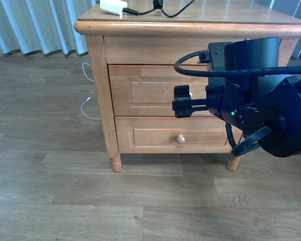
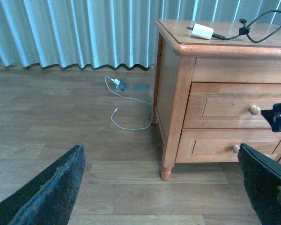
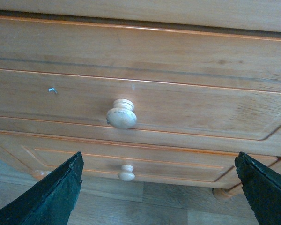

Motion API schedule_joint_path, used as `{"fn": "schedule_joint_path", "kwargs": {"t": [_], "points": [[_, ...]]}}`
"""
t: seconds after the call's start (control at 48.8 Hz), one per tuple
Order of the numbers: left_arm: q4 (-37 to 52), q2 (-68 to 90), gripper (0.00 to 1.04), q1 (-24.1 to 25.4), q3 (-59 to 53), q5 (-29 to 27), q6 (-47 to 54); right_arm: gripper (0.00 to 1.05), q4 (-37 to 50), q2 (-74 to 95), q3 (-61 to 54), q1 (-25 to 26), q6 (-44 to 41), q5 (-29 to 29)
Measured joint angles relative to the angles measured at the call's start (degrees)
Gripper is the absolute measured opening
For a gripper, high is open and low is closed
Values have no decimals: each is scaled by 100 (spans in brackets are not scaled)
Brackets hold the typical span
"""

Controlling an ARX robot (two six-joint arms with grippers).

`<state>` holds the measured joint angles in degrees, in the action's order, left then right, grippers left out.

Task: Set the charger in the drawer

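Nearest to me, my left gripper (image 2: 160,147) hangs low over the wood floor (image 1: 50,191), its two dark fingers (image 2: 51,192) spread wide apart. My right arm (image 1: 271,110) fills the front view from about 3 o'clock. My right gripper (image 1: 182,102) sits just in front of the drawer (image 1: 150,90), the taller upper one of a honey-coloured nightstand (image 1: 98,90), and its jaws are wide apart too. Through the right wrist camera, the drawer's round knob (image 3: 122,114) lies ahead in the gap between the spread fingers, apart from both. The drawer front sits flush with the frame, closed. Below it, toward 6 o'clock, is the shorter drawer (image 1: 155,136) with its lower knob (image 1: 180,139), also closed. Farther back, on the nightstand top at about 11 o'clock in the front view, the charger (image 1: 113,7) lies flat. It is a small white block, and its thin black cable (image 2: 227,37) loops away toward 1 o'clock. On the floor beside the nightstand, at about 9 o'clock, a thin white cable (image 2: 126,128) trails. Pale pleated curtains (image 2: 75,33) hang behind everything.
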<state>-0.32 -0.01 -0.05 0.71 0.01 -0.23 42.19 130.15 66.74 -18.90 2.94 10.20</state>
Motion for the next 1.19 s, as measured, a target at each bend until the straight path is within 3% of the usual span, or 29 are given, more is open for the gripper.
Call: {"fn": "schedule_joint_path", "kwargs": {"t": [0.738,1.19], "points": [[0,0,99,0,0,2,0,97,-378,1241,1696,-59,144,66],[0,0,99,0,0,2,0,96,-409,1419,1838,-48,227,192]]}}
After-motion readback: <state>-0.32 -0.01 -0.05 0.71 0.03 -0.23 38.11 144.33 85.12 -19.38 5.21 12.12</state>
